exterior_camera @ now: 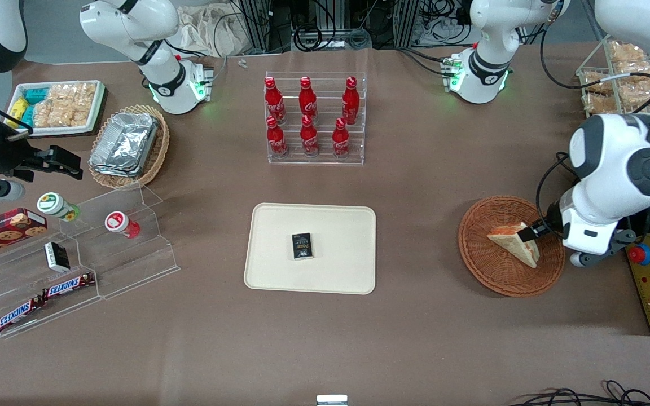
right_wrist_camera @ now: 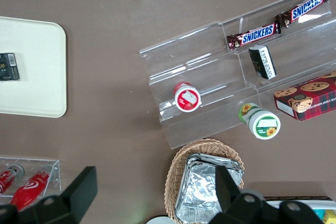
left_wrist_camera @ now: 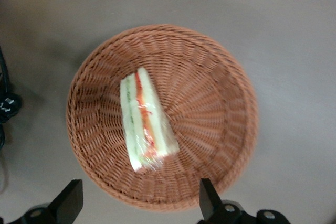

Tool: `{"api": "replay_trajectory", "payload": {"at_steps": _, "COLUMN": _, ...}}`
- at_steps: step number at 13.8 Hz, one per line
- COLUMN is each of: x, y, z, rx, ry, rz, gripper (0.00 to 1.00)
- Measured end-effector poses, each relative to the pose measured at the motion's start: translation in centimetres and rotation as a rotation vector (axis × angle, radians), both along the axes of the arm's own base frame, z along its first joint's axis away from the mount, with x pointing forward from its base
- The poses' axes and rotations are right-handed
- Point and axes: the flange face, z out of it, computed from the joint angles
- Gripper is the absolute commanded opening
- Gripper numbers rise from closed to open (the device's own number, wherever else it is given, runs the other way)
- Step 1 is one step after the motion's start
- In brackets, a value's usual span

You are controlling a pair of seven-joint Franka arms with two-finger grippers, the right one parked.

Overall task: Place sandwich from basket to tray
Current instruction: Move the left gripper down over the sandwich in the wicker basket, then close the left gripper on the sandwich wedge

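Hovering above the basket (exterior_camera: 510, 246) at the front view's right, the gripper (exterior_camera: 530, 232) is held over the sandwich (exterior_camera: 517, 242); "SNICKERS" bars (exterior_camera: 43, 299) are seen lower left, the tray (exterior_camera: 311, 248) at centre. In the left wrist view, wide-spread fingers (left_wrist_camera: 68, 203) grasp nothing; the sandwich (left_wrist_camera: 144, 124) lies in the basket (left_wrist_camera: 210, 114).

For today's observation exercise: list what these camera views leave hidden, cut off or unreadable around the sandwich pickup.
- Gripper above the basket: open in the wrist view, but the frame edge cuts off its body.
- Sandwich: in the front view the arm covers one end.
- Black box on the tray: its print is too small to read.
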Motion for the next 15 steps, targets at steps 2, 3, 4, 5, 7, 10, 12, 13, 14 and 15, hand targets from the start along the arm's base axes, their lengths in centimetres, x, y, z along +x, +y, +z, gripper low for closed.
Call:
{"api": "replay_trajectory", "payload": {"at_steps": 2, "x": -0.5, "y": 0.2, "z": -2.8, "rx": 0.003, "ry": -0.001, "rz": 0.053, "gripper": 1.0}}
{"api": "replay_trajectory", "payload": {"at_steps": 3, "x": -0.5, "y": 0.3, "z": -4.1, "rx": 0.001, "ry": 0.007, "rz": 0.073, "gripper": 1.0}}
{"api": "replay_trajectory", "payload": {"at_steps": 4, "x": -0.4, "y": 0.6, "z": -5.2, "rx": -0.002, "ry": 0.015, "rz": 0.087, "gripper": 1.0}}
{"api": "replay_trajectory", "payload": {"at_steps": 5, "x": -0.4, "y": 0.9, "z": -6.2, "rx": -0.007, "ry": 0.017, "rz": 0.096, "gripper": 1.0}}
{"api": "replay_trajectory", "payload": {"at_steps": 7, "x": -0.6, "y": 1.5, "z": -8.1, "rx": -0.015, "ry": 0.006, "rz": 0.117, "gripper": 1.0}}
{"api": "replay_trajectory", "payload": {"at_steps": 10, "x": -1.6, "y": 2.2, "z": -10.5, "rx": -0.022, "ry": 0.0, "rz": 0.14, "gripper": 1.0}}
{"api": "replay_trajectory", "payload": {"at_steps": 12, "x": -1.8, "y": 2.6, "z": -11.5, "rx": -0.023, "ry": 0.006, "rz": 0.15, "gripper": 0.98}}
{"api": "replay_trajectory", "payload": {"at_steps": 13, "x": -1.8, "y": 2.6, "z": -11.9, "rx": -0.025, "ry": 0.006, "rz": 0.162, "gripper": 0.74}}
{"api": "replay_trajectory", "payload": {"at_steps": 14, "x": -1.6, "y": 2.6, "z": -12.3, "rx": -0.028, "ry": 0.001, "rz": 0.189, "gripper": 0.23}}
{"api": "replay_trajectory", "payload": {"at_steps": 15, "x": -1.2, "y": 2.5, "z": -12.6, "rx": -0.031, "ry": -0.008, "rz": 0.231, "gripper": 0.0}}
